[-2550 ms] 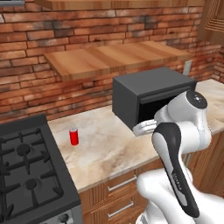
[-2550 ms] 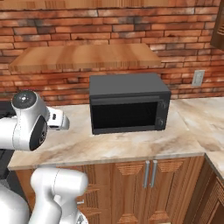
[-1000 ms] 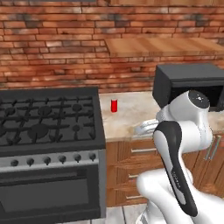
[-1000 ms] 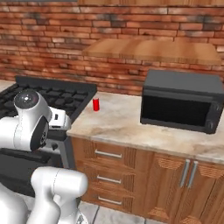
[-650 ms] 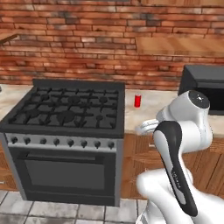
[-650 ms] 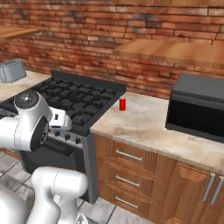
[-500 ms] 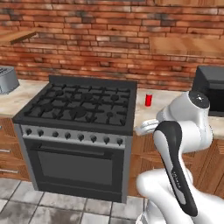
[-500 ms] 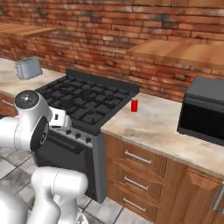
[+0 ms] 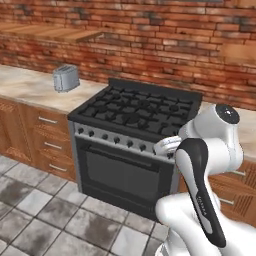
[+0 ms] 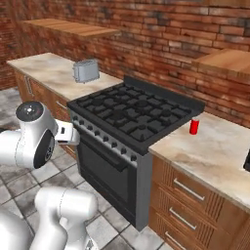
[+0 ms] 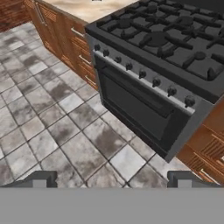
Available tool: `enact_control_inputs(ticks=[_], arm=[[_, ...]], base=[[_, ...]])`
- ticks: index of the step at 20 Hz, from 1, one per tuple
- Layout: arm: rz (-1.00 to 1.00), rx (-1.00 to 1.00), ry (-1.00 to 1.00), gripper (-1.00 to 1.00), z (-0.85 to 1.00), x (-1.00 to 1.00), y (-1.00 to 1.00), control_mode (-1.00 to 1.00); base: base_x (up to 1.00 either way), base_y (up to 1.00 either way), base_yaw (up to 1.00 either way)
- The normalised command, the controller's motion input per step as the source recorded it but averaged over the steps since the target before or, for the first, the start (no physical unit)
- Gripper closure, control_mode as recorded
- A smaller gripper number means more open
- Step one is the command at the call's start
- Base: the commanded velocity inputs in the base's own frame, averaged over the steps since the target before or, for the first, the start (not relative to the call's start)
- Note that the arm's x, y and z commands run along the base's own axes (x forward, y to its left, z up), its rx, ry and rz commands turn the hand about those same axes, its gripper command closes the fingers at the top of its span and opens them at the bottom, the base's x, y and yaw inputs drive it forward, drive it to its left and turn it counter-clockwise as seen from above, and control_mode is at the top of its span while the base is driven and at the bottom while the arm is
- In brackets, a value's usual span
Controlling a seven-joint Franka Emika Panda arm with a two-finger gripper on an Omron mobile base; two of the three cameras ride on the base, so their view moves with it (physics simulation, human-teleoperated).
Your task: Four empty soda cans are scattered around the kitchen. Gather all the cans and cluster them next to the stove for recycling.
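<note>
One red soda can [image 10: 194, 126] stands upright on the marble counter just right of the stove [image 10: 132, 114], near the brick wall. The wide black stove [image 9: 135, 112] with its row of knobs sits in the middle of both base views and at the upper right of the hand view, stove [image 11: 166, 43]. My gripper [image 11: 111, 181] is open with nothing between its fingertips, held out in the air in front of the oven door and looking down at the tiled floor. It is well apart from the can.
A silver toaster [image 9: 66, 78] sits on the counter left of the stove, toaster [image 10: 86, 71]. Wooden drawers [image 10: 183, 205] run under the counters on both sides. Grey tiled floor [image 11: 57, 127] spreads in front. A wooden shelf [image 10: 73, 27] hangs on the brick wall.
The whole picture has shifted: the base has turned to the left, so the microwave has slid out of view and the stove and toaster have come in. The gripper stays open.
</note>
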Motion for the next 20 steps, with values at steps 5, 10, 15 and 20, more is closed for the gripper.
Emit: enact_control_inputs(ticks=[5,10,15,20], arm=[[0.0,0.0,0.0,-1.0,0.0,0.0,0.0,1.0],[0.0,0.0,0.0,-1.0,0.0,0.0,0.0,1.0],[0.0,0.0,0.0,-1.0,0.0,0.0,0.0,1.0],[0.0,0.0,0.0,-1.0,0.0,0.0,0.0,1.0]], base=[[0.01,0.42,0.41],[0.16,0.5,0.34],[0.24,0.55,0.3],[0.34,0.55,0.25]])
